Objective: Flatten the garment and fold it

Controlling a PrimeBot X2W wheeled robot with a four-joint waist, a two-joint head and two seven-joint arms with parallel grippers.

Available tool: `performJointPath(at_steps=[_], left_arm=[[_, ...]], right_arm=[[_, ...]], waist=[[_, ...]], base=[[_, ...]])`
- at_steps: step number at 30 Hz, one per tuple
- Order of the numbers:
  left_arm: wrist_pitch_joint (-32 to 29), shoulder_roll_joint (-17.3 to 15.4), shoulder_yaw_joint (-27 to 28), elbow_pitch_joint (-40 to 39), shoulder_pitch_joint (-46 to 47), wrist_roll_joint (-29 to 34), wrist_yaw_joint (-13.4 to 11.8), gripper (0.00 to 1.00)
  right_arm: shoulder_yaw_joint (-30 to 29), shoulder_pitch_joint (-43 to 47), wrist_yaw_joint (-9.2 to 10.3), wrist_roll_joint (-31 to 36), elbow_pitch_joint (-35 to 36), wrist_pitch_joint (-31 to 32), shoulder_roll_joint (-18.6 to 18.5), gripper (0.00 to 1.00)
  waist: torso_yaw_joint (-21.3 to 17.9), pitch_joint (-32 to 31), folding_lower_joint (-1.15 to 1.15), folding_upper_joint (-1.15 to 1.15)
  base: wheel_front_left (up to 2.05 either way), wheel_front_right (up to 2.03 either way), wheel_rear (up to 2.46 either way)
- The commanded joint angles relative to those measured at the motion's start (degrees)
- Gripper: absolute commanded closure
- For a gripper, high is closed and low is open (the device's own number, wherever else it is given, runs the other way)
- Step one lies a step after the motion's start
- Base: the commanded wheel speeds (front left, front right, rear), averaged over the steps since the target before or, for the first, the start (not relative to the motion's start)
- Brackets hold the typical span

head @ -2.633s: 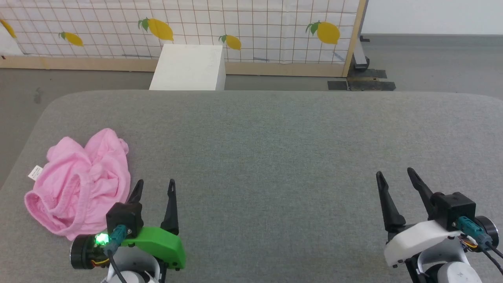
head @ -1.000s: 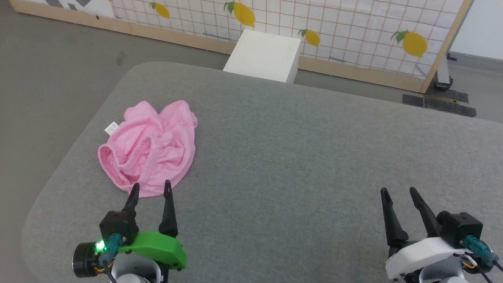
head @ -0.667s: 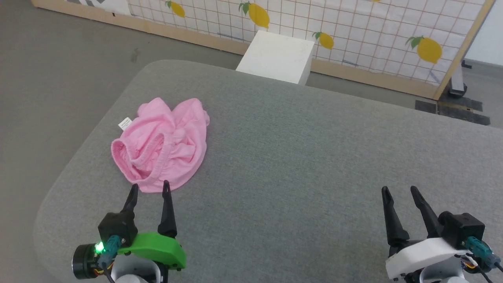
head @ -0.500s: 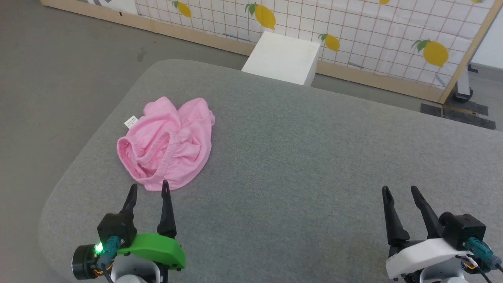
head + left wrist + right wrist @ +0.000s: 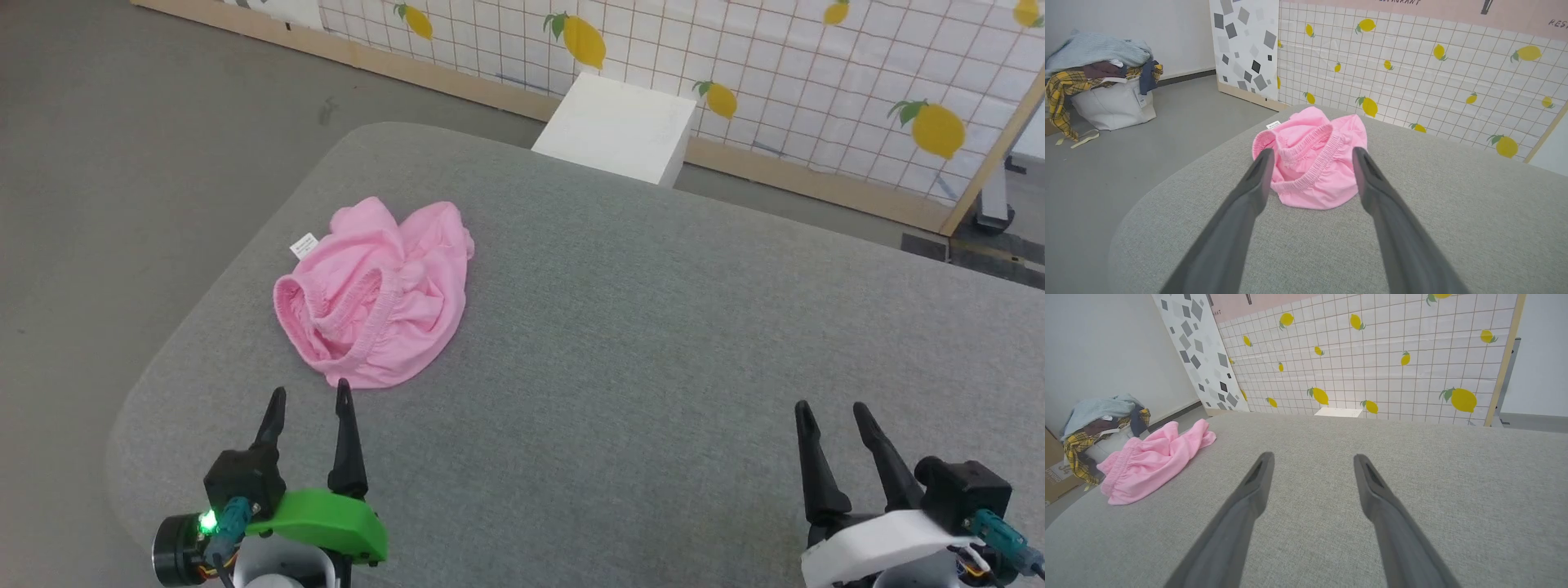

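Near the table's (image 5: pixel 653 343) left edge, crumpled garment (image 5: pixel 380 298), bare grey surface rightward

Green-shelled left pincer (image 5: pixel 310 386), white-shelled right pincer (image 5: pixel 830 405), both black-fingered.

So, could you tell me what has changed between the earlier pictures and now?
The robot has turned toward its left, swinging the head view: the garment now sits further in from the picture's left edge, ahead of the left gripper. Nothing was grasped or released. The garment lies crumpled on the same spot of the grey table; both grippers stay open, the right gripper over bare table.
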State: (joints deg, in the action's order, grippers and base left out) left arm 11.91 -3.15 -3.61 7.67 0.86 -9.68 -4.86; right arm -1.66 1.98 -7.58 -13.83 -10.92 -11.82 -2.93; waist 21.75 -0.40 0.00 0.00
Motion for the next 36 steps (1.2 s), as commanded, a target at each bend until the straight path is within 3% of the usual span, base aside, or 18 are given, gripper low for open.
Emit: performJointPath(at_steps=[1, 25, 31, 36], left_arm=[[0.6, 0.2, -0.1, 0.4, 0.7, -0.6, -0.3, 0.00], [3.1, 0.1, -1.4, 3.2, 1.6, -1.6, -1.2, 0.00], [2.3, -0.9, -1.7, 6.7, 7.0, -3.1, 1.8, 0.00], [-6.6, -3.2, -0.4, 14.9, 17.6, -8.5, 7.1, 0.00]], right_arm=[[0.1, 0.8, 0.07, -0.6, -0.4, -0.7, 0.0, 0.00], [-0.5, 1.3, 0.09, 0.1, -1.1, -1.3, 0.1, 0.00], [-1.0, 0.5, 0.09, 0.8, 0.4, -0.2, 0.1, 0.00], [-1.5, -0.8, 0.09, 2.5, 2.9, 1.8, 0.1, 0.00]], waist=[[0.4, -0.1, 0.00, 0.00], [3.7, 0.3, 0.00, 0.00], [2.5, 2.2, 0.00, 0.00], [0.8, 6.2, 0.00, 0.00]], base=[[0.00, 0.00, 0.00], [0.00, 0.00, 0.00], [0.00, 0.00, 0.00], [0.00, 0.00, 0.00]])
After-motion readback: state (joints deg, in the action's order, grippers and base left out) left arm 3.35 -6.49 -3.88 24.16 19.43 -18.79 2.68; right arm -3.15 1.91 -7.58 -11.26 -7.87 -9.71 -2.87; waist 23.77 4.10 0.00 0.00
